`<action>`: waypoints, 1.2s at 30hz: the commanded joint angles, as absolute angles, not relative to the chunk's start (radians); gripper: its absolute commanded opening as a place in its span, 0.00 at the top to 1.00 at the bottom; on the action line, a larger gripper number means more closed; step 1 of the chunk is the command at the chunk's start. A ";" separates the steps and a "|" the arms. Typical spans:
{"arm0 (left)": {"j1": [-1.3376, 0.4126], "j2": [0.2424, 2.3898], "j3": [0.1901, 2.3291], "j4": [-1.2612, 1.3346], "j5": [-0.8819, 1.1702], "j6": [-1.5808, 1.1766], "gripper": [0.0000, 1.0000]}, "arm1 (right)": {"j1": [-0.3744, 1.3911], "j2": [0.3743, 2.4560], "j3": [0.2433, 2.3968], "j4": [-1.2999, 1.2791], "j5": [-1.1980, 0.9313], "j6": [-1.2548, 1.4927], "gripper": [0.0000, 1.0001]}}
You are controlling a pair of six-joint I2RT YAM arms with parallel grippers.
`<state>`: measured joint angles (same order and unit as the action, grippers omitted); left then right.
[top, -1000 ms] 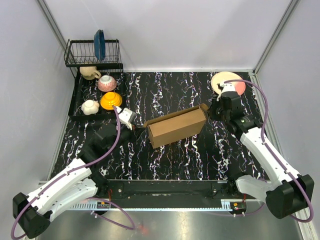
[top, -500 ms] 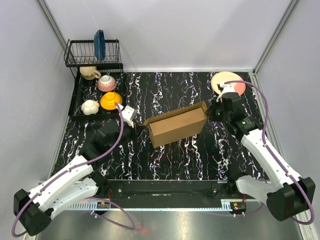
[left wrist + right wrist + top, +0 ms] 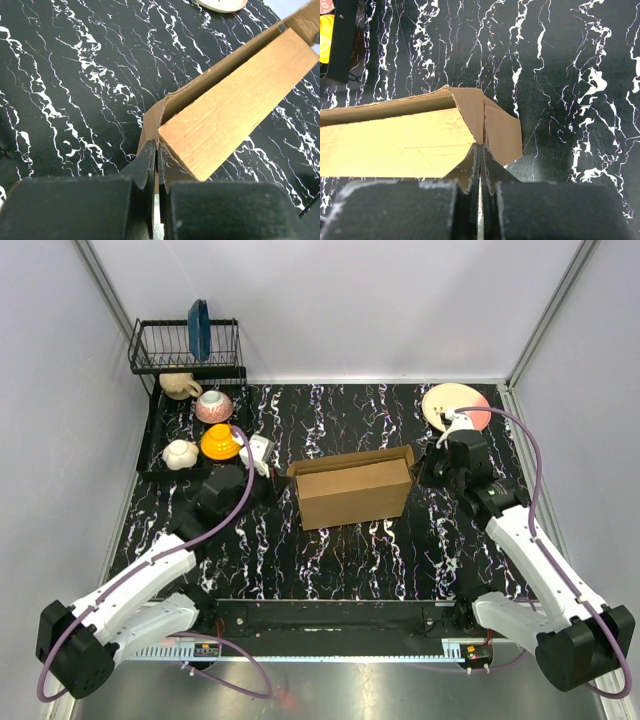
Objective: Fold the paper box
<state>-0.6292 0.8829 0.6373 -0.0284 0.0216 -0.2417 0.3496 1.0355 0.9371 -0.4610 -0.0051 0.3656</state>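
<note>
A: Item one, paper box [image 3: 352, 490]. Location?
B: Middle of the black marbled table [image 3: 330, 560], lengthwise across, open side up.
A: Item two, left gripper [image 3: 156, 150]?
B: Extended low from the left; pinched tight on the left end flap.
A: Item three, right gripper [image 3: 480, 152]?
B: Angled in from the right; clamped on the right end flap.

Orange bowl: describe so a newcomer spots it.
Find the black dish rack in the far left corner. On the black tray before it, the orange bowl sits rightmost. It alone is orange: its neighbours are a pink bowl and a white piece.
</note>
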 commanded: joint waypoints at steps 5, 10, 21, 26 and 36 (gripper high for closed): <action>-0.627 0.985 0.736 0.040 0.003 -0.288 1.00 | 0.356 0.985 0.904 -0.463 -0.083 0.437 1.00; -0.624 1.022 0.742 0.075 -0.018 -0.267 1.00 | 0.365 0.968 0.888 -0.466 -0.095 0.445 1.00; -0.609 1.108 0.747 0.132 -0.006 -0.239 1.00 | 0.373 0.937 0.920 -0.523 -0.020 0.426 0.91; -0.609 1.095 0.741 0.124 -0.009 -0.233 1.00 | 0.373 0.931 0.951 -0.557 0.035 0.410 0.72; -0.609 1.094 0.749 0.112 -0.009 -0.219 1.00 | 0.373 0.923 1.017 -0.592 0.123 0.365 0.56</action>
